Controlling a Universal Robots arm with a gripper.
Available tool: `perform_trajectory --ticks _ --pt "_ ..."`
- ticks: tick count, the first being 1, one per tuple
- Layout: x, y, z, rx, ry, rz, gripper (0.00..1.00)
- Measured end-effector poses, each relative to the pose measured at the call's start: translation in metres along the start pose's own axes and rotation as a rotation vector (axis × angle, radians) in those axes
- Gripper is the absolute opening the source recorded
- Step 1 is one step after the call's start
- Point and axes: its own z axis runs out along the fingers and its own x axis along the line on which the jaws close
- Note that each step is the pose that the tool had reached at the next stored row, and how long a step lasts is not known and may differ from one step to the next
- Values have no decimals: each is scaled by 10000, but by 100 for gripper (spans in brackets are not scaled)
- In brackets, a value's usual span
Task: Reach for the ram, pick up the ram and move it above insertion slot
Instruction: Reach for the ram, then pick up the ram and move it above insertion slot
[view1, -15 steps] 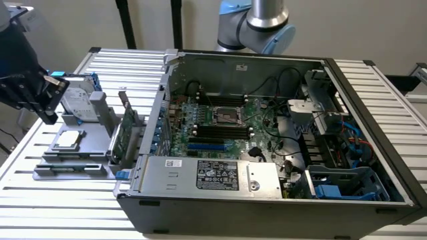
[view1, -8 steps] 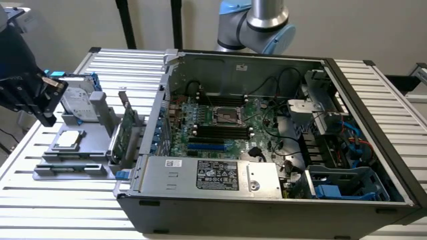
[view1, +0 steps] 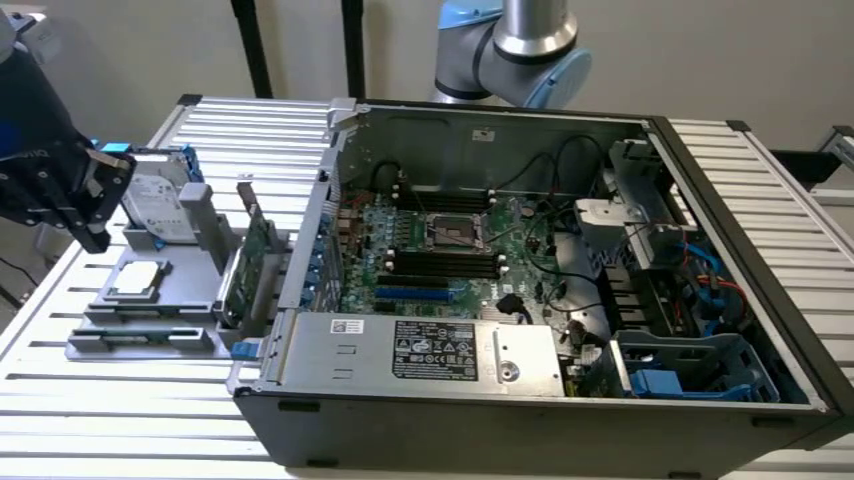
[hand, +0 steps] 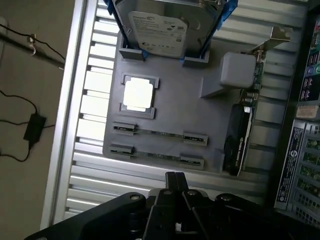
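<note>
Two ram sticks stand on edge in holders at the front of a grey tray (view1: 200, 345): one ram (hand: 159, 134) and a second (hand: 156, 155) beside it, also seen as thin dark-green strips (view1: 140, 316). My gripper (hand: 175, 176) is shut with nothing in it and hangs above the table just off the tray's edge, nearest the second stick. In the exterior view the gripper (view1: 91, 238) is at the left, over the tray's far left corner. The black insertion slots (view1: 441, 262) lie on the motherboard inside the open case.
The tray also holds a silver hard drive (hand: 167, 27), a square chip (hand: 138, 94) and an upright green card with a metal bracket (view1: 254, 262). The open computer case (view1: 534, 400) takes up the exterior view's right. Cables lie on the floor (hand: 30, 127).
</note>
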Motion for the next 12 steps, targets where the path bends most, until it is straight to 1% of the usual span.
perform_trajectory --ticks 12 --pt "0 0 0 1 84 -2174 11"
